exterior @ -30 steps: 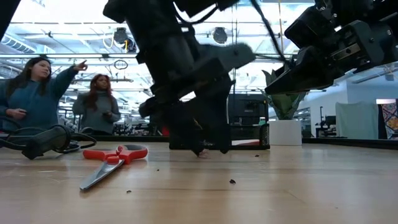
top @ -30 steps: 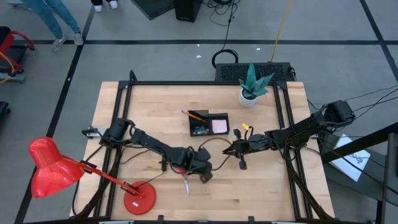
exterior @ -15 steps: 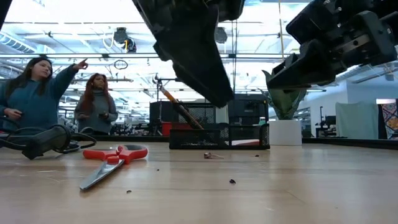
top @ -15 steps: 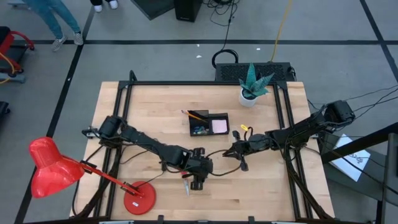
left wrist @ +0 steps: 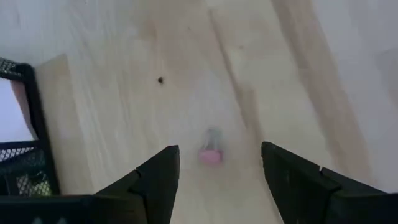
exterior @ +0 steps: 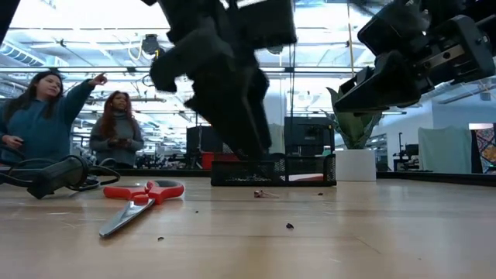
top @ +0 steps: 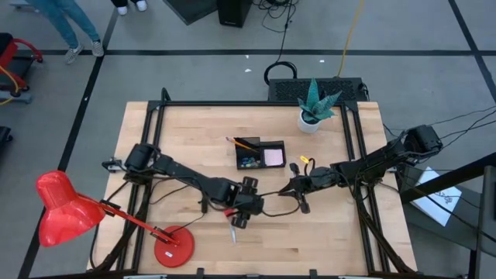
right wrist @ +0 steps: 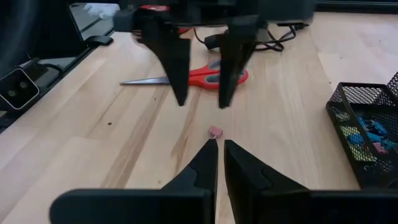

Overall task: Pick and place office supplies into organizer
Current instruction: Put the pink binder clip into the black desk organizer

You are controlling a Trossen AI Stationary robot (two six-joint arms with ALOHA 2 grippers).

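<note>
Seen from above, the left gripper hangs low over the middle of the wooden table, its two fingers spread wide apart with nothing between them; its wrist camera looks down on a small pink clip lying on bare wood just below the gap. To its right in the overhead frame, the right gripper waits near the centre, its fingers drawn almost together and holding nothing. Just above both grippers in that frame sits the black mesh organizer: its left compartment holds an orange pencil leaning out toward the upper left, blue clips lie at the bottom of it, and a pink sticky-note pad fills the right compartment. Red-handled scissors lie flat on the table just below the left gripper; in the overhead frame their long axis runs up and down, blades toward the bottom edge and handles toward the top. A white pot with a green plant stands at the table's upper right, and a red desk lamp occupies the lower left. In the table-level view, two people stand at far left in the bright workshop behind the table, one with an arm pointing right.
</note>
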